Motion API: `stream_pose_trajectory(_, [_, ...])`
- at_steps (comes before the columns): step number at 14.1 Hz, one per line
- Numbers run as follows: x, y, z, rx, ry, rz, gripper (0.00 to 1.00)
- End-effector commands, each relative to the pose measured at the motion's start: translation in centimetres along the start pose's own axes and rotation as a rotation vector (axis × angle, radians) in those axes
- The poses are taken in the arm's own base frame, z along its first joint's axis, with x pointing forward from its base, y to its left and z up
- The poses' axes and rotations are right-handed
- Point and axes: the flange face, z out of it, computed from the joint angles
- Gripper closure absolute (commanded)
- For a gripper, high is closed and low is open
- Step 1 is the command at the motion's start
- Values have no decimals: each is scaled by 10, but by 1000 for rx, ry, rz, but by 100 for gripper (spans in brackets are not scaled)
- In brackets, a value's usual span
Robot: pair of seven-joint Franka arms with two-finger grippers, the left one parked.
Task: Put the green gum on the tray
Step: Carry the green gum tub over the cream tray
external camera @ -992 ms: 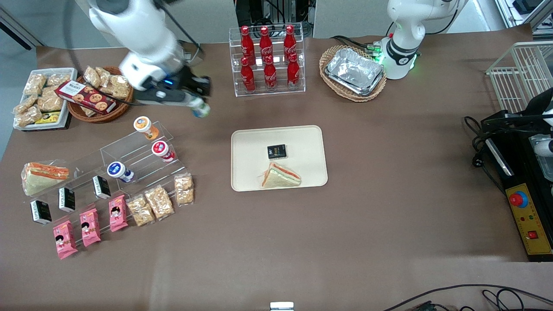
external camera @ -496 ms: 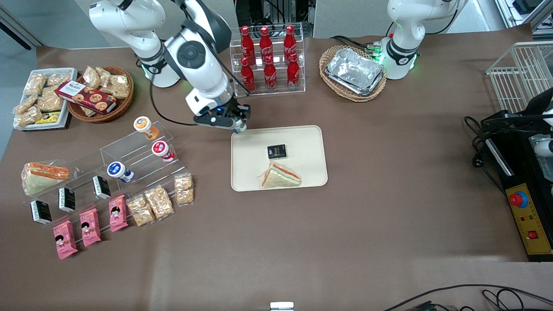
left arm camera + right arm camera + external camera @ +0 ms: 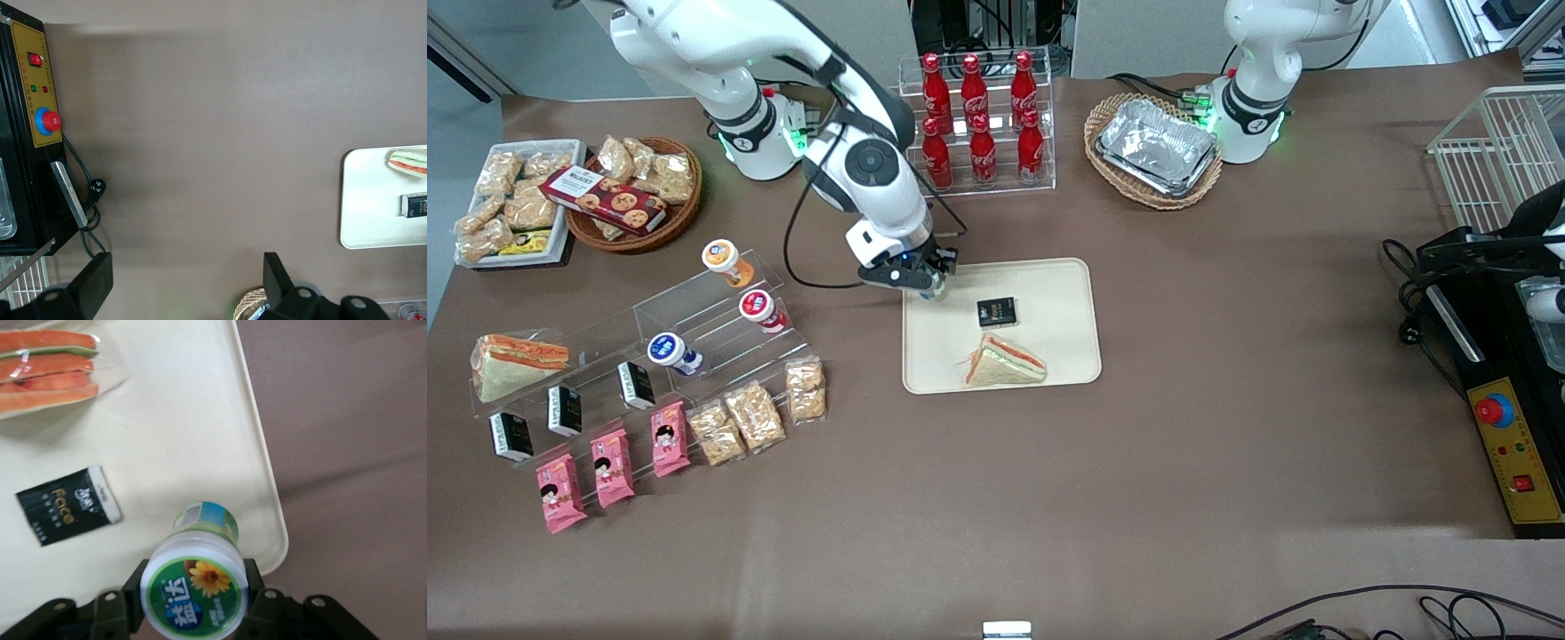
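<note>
Claw (image 3: 193,603) pinching the green gum (image 3: 193,583) hovers over the tray (image 3: 1049,347) corner; next, lower and release

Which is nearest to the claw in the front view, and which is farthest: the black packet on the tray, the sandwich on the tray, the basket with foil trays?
The claw, shut on the green gum, is over the tray corner.
1. Black packet: on the tray, beside the claw.
2. Sandwich: on the tray, nearer the front camera.
3. Basket with foil trays: toward the parked arm's end.
</note>
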Motion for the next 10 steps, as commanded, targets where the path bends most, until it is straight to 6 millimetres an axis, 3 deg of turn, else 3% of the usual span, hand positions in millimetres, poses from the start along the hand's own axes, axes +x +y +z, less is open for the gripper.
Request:
stream_pose_trajectory(1, [2, -10, 28, 12, 12, 2, 90])
stream_pose_trajectory(3, [3, -9, 33, 13, 5, 3, 84])
stream_pose_trajectory(4, [6, -6, 37, 9, 0, 11, 61])
stream_pose_trajectory(5, [8, -4, 41, 6, -8, 17, 23])
stream_pose_trajectory(9, [10, -3, 43, 5, -11, 22, 0])
stream_pose_trajectory(10, [11, -2, 42, 5, -8, 19, 0])
